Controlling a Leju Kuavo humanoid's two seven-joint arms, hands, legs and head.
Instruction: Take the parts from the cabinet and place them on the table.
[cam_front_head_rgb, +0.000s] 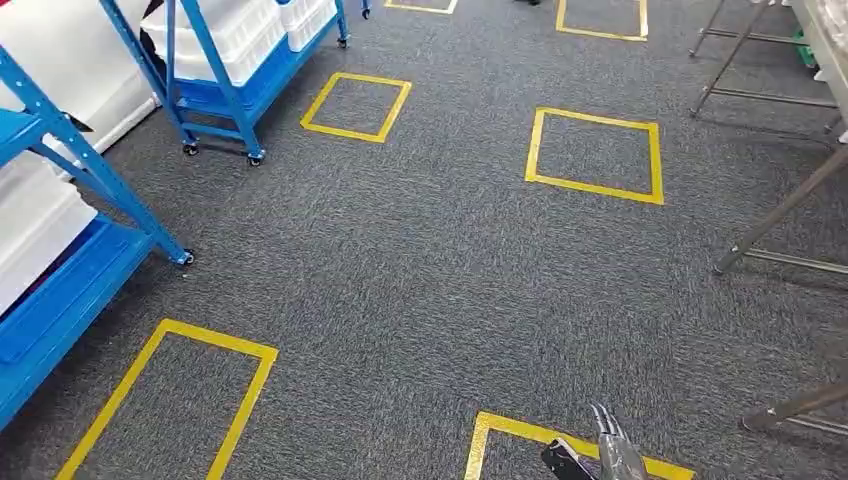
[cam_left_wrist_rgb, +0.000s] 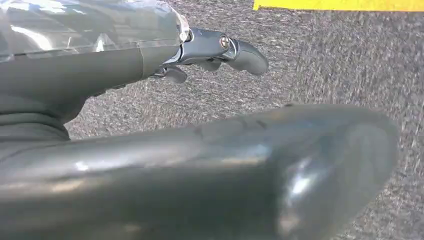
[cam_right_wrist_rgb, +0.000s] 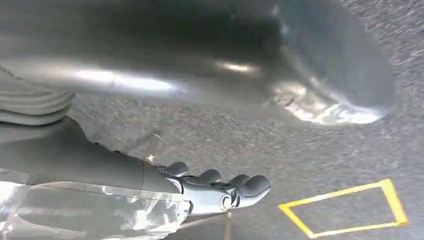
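Looking down at grey carpet (cam_front_head_rgb: 430, 290), the head view has a blue wheeled rack (cam_front_head_rgb: 60, 270) at the far left, with white bins (cam_front_head_rgb: 35, 225) on its shelves. A second blue rack (cam_front_head_rgb: 235, 75) stands farther back, also carrying white bins (cam_front_head_rgb: 245, 30); no separate parts can be made out in any of them. Yellow tape squares (cam_front_head_rgb: 595, 155) mark the carpet across the middle, one near the closer rack and others farther off. At the right, grey metal desk legs (cam_front_head_rgb: 785, 210) slant down to the floor, with a desk edge (cam_front_head_rgb: 825, 40) at the top corner.

The left hand (cam_left_wrist_rgb: 215, 50) hangs over the carpet in its wrist view, fingers apart and holding nothing. The right hand (cam_right_wrist_rgb: 220, 190) also hangs over carpet, near a tape square (cam_right_wrist_rgb: 345, 207), fingers stretched out side by side and empty; its tips (cam_front_head_rgb: 610, 430) show low in the head view.
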